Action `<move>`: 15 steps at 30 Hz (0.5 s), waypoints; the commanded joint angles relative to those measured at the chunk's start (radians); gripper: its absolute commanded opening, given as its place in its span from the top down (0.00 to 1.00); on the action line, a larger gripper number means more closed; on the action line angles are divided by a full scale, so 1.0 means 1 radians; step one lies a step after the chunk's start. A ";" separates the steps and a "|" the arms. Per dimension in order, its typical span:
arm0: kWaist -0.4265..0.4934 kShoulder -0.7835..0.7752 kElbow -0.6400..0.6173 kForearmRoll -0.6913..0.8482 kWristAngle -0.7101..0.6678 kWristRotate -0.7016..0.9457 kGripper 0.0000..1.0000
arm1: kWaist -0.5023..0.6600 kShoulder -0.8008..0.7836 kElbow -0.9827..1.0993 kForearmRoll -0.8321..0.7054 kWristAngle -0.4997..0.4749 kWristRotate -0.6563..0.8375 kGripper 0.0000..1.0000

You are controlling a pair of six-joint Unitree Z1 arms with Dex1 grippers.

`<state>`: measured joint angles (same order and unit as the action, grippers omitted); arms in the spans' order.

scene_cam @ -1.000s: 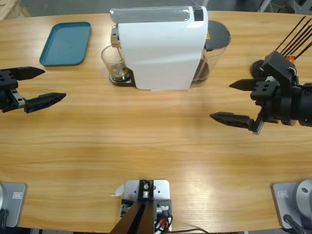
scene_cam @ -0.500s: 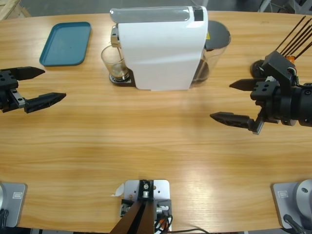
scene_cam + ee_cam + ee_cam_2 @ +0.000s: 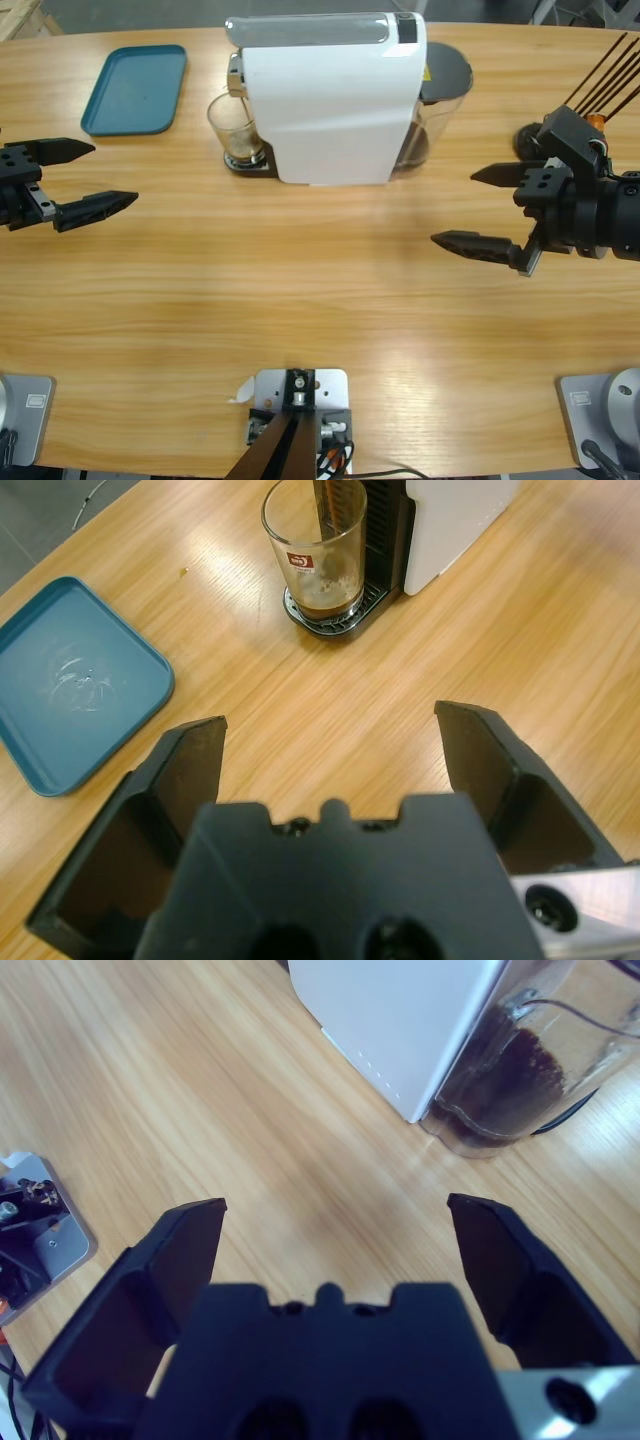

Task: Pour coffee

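A robot test lab, dressed up as a coffee corner: a long wooden counter [image 3: 320,290] carries a white capsule coffee machine [image 3: 325,95] and a blue tray [image 3: 135,88], while bare grey floor [image 3: 40,520] shows past its edge.

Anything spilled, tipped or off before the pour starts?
Nothing stands out. The glass stands upright on the white coffee machine's drip tray with coffee at its bottom. The teal tray lies flat, with faint smears. Both claws, left and right, are open.
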<state>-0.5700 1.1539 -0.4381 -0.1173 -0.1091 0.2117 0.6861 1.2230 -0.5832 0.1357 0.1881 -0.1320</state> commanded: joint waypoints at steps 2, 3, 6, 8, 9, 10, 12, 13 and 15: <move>-0.011 0.038 0.033 -0.019 -0.016 0.003 0.09 | 0.012 -0.007 0.034 -0.014 -0.002 0.002 0.00; -0.011 0.038 0.033 -0.020 -0.019 0.003 0.09 | 0.012 -0.007 0.034 -0.014 -0.002 0.002 0.00; -0.011 0.041 0.033 -0.021 -0.021 0.003 0.09 | 0.012 -0.007 0.034 -0.014 -0.002 0.002 0.00; -0.011 0.041 0.033 -0.022 -0.023 0.003 0.09 | 0.012 -0.007 0.034 -0.014 -0.002 0.002 0.00; -0.011 0.041 0.033 -0.022 -0.023 0.003 0.09 | 0.012 -0.007 0.034 -0.014 -0.002 0.002 0.00; -0.011 0.041 0.033 -0.022 -0.023 0.003 0.09 | 0.012 -0.007 0.034 -0.015 -0.002 0.002 0.00; -0.011 0.041 0.033 -0.022 -0.023 0.003 0.09 | 0.012 -0.007 0.034 -0.016 -0.004 0.002 0.00; -0.011 0.041 0.033 -0.022 -0.023 0.004 0.09 | 0.012 -0.007 0.034 -0.016 -0.004 0.002 0.00; -0.011 0.040 0.033 -0.022 -0.023 0.003 0.09 | 0.012 -0.007 0.035 -0.016 -0.004 0.002 0.00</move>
<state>-0.5700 1.1661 -0.4381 -0.1211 -0.1143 0.2117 0.6861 1.2230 -0.5832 0.1331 0.1881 -0.1320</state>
